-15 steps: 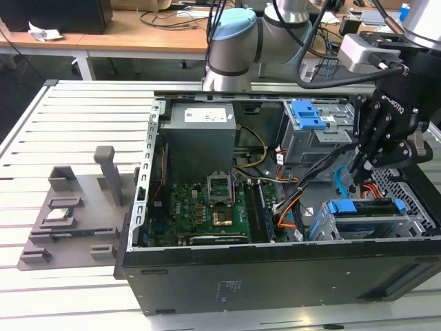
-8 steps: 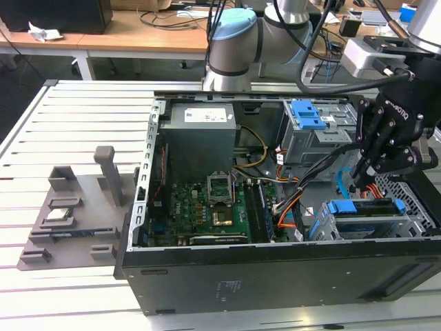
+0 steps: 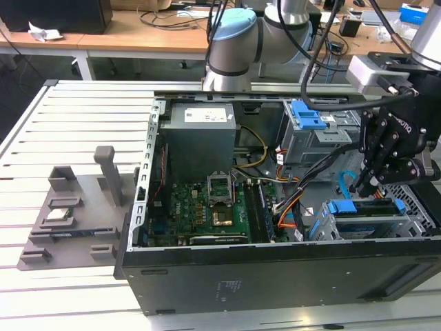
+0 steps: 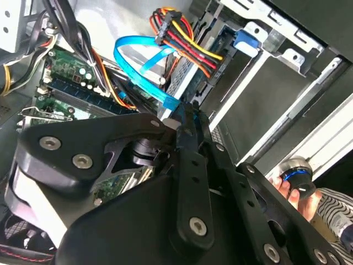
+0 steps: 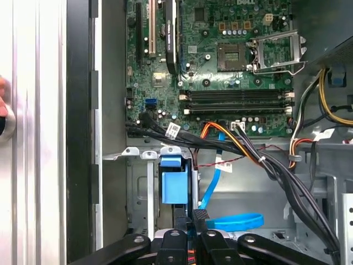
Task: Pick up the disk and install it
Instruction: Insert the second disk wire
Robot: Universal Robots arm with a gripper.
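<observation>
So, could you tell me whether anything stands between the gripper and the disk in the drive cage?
Nothing visible does. The gripper hangs just above the blue-railed disk in the drive cage. A light blue cable loops close beside the gripper, toward the exterior view's left, but not beneath it.

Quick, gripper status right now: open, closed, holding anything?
Gripper: fingers closed together, nothing visible between them, hovering over the drive bay inside the computer case, beside the blue cable.
</observation>
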